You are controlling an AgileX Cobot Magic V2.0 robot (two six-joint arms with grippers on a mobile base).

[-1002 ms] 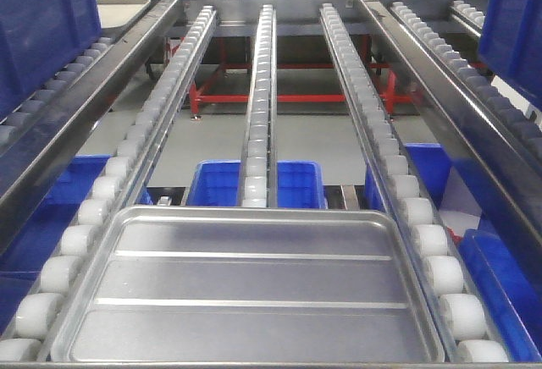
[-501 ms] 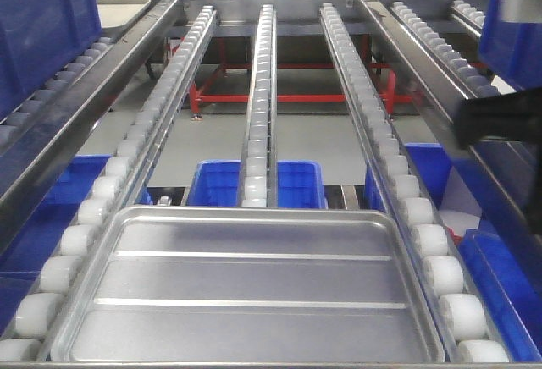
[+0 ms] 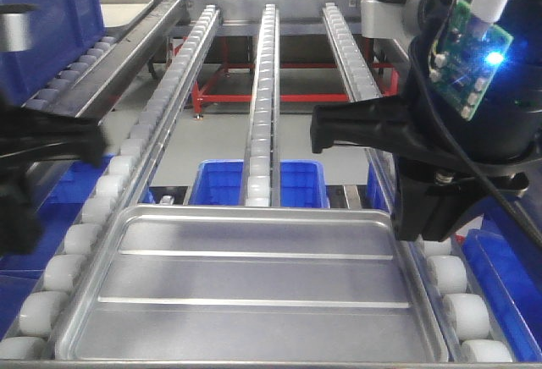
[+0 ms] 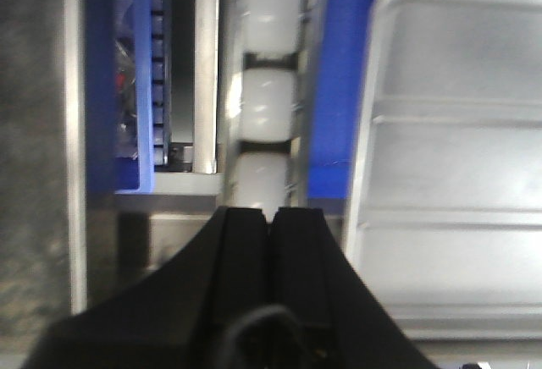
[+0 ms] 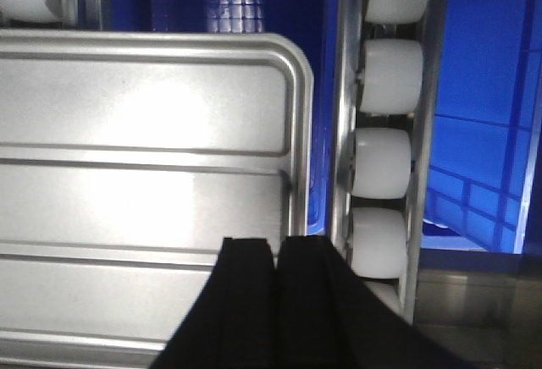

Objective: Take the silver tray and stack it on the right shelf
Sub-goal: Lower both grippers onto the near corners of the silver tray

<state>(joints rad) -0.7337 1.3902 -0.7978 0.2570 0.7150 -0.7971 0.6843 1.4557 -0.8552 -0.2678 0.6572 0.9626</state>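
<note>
Silver tray (image 3: 250, 293): flat at front end of middle shelf (image 3: 261, 90), between roller lanes. Left gripper (image 4: 271, 225), right gripper (image 5: 277, 255): both closed, empty, apparently near opposite rims (left view blurred). Part jaws first, then clamp both rims evenly.

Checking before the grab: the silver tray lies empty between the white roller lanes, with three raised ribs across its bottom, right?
Not quite: the silver tray has two raised ribs across its bottom, not three, as the exterior front-facing view shows. The rest is right.
</note>
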